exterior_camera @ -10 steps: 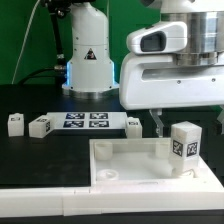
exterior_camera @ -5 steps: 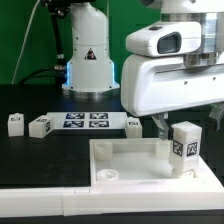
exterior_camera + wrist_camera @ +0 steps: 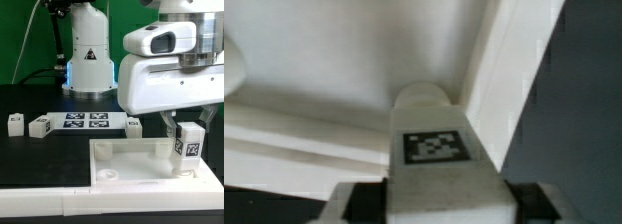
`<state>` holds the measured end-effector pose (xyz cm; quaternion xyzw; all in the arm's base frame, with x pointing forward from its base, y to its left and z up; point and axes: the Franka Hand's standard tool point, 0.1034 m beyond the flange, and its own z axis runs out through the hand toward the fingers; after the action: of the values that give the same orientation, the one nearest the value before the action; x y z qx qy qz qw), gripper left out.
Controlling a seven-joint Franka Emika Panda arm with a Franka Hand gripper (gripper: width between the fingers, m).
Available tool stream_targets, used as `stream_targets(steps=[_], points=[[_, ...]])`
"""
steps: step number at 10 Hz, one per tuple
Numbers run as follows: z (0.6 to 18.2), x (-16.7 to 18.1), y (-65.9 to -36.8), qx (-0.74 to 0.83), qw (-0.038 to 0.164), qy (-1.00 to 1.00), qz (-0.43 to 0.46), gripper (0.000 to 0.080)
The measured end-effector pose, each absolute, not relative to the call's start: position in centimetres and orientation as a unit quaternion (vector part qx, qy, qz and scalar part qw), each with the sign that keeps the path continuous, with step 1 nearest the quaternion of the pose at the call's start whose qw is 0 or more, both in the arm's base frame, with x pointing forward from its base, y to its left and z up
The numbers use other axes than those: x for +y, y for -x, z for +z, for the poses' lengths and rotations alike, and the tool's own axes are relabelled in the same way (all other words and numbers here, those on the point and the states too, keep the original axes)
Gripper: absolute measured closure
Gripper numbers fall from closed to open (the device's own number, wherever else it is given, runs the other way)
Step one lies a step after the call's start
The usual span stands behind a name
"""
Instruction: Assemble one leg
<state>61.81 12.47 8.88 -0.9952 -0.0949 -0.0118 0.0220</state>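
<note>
A white leg (image 3: 187, 146) with a black-and-white tag stands upright in the near corner of the white tray (image 3: 120, 172), at the exterior view's right. My gripper (image 3: 186, 124) is lowered over it, one finger on each side of its top. In the wrist view the leg (image 3: 438, 135) fills the space between the fingers (image 3: 359, 202). The gripper (image 3: 439, 206) is closed on the leg and holds it. The tray wall (image 3: 509, 70) runs beside the leg.
Three more small white legs lie on the black table: two at the exterior view's left (image 3: 15, 123) (image 3: 40, 127) and one behind the tray (image 3: 134, 125). The marker board (image 3: 85, 121) lies between them. The robot's base (image 3: 88, 55) stands at the back.
My gripper has closed on the leg. The leg has turned a little; the other parts have not moved.
</note>
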Motion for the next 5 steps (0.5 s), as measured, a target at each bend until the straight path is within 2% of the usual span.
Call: stream_targets(steps=[5], points=[[8.62,11.68,-62.05,0.298,0.054,0.952,-0.036,0.0503]])
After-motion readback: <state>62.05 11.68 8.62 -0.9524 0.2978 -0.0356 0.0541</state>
